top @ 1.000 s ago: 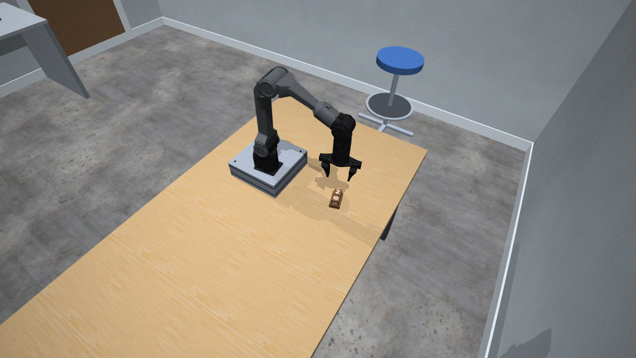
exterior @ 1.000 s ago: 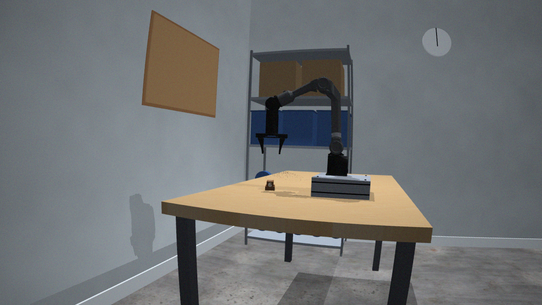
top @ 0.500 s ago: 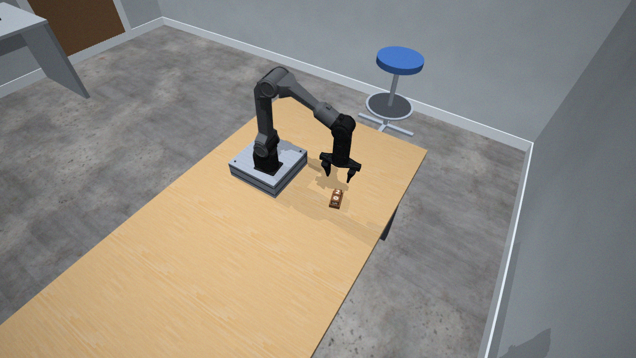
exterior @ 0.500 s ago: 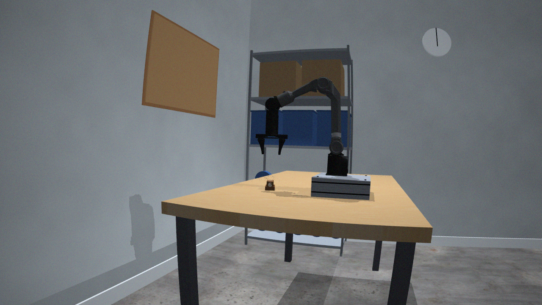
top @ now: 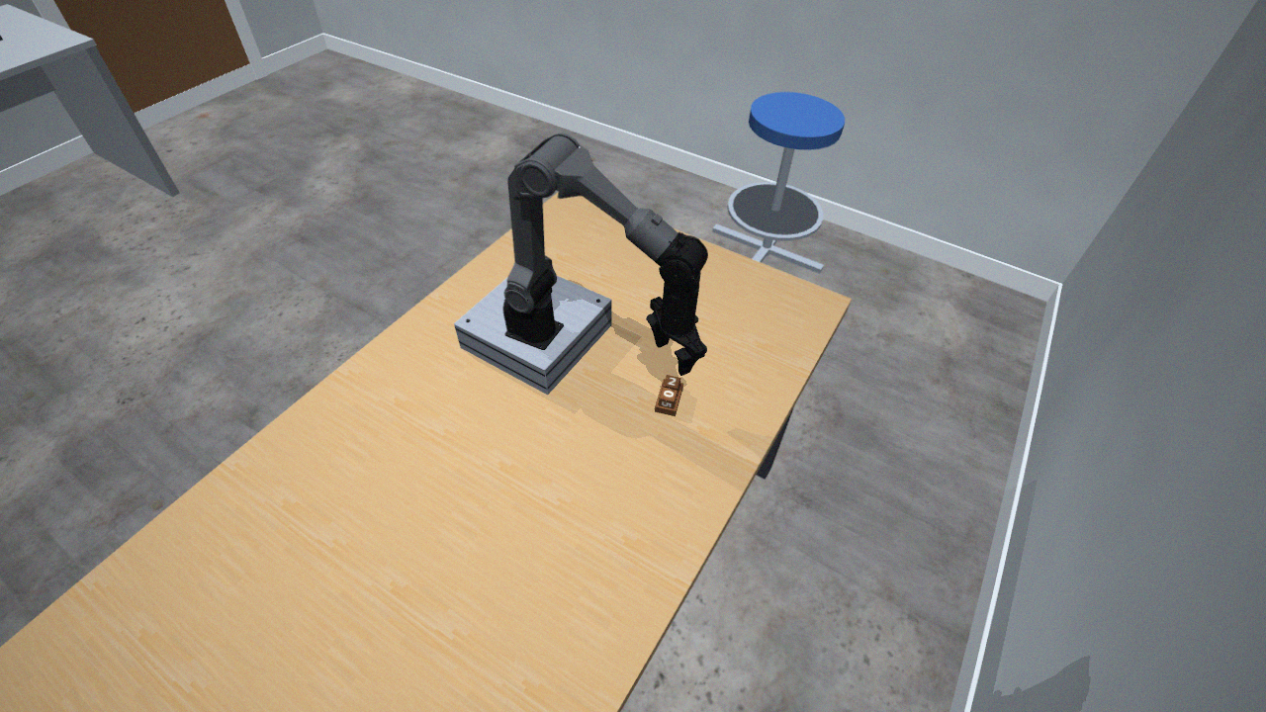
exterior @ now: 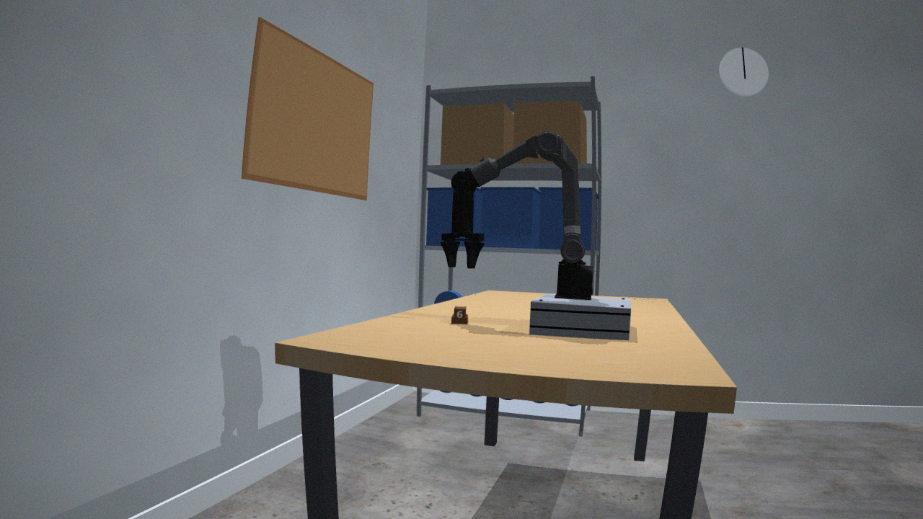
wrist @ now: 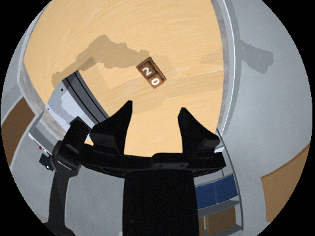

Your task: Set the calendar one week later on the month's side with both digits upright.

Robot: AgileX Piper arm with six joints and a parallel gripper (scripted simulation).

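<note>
the calendar (top: 669, 395) is seen resting on the table (top: 442, 495), near the far right edge, well apart from the arm's base (top: 533, 329). digits 2 and 0 are shown on top. the gripper (top: 675, 347) is held above it, jaws released, nothing grasped.

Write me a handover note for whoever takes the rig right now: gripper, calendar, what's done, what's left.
Gripper: open, empty, pointing down, hanging above the table just on the base side of the calendar.
Calendar: two cubes side by side in their tray, near the table's edge, untouched. Tops read 2 and 0; another face shows 6. The month side is not readable from these views.
Done: nothing on the cubes yet.
Left: read the date, reset cubes one week on, digits upright, release.
</note>
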